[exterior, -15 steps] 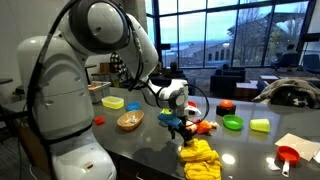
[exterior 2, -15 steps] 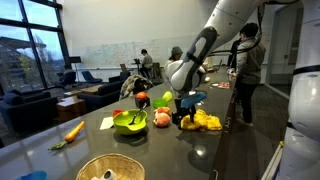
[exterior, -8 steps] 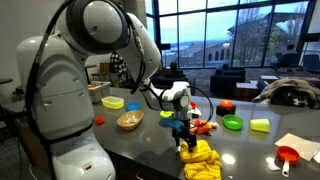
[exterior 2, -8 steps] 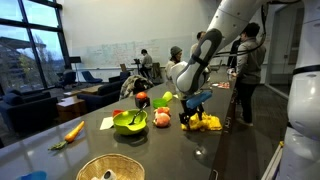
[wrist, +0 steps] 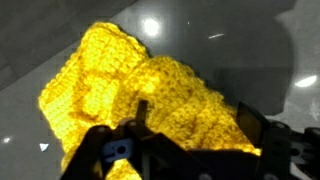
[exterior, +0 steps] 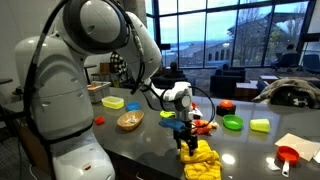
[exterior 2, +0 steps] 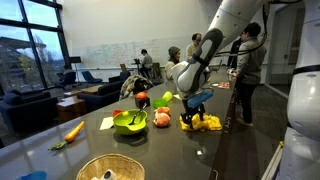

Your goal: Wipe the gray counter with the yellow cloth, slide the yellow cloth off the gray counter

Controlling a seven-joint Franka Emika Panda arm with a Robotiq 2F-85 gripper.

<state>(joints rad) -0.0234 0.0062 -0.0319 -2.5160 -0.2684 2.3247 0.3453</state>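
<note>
The yellow cloth (exterior: 201,161) lies crumpled on the gray counter (exterior: 140,148) near its front edge. It also shows in the exterior view from the other side (exterior 2: 204,123) and fills the wrist view (wrist: 130,85). My gripper (exterior: 184,143) points down at the cloth's upper end, also seen from the far end of the counter (exterior 2: 192,114). In the wrist view the gripper (wrist: 195,112) has its two dark fingers spread wide, with the cloth's bulk between and below them. The jaws are open and not pinched on the fabric.
A wicker basket (exterior: 130,121), a yellow container (exterior: 113,102), a green bowl (exterior: 233,123), a red scoop (exterior: 288,154) and toy foods stand on the counter. Another green bowl (exterior 2: 130,122), a carrot (exterior 2: 73,131) and a basket (exterior 2: 110,168) lie further along. A person (exterior 2: 246,60) stands behind.
My gripper has moved level a little further over the yellow cloth. The cloth itself has not visibly moved.
</note>
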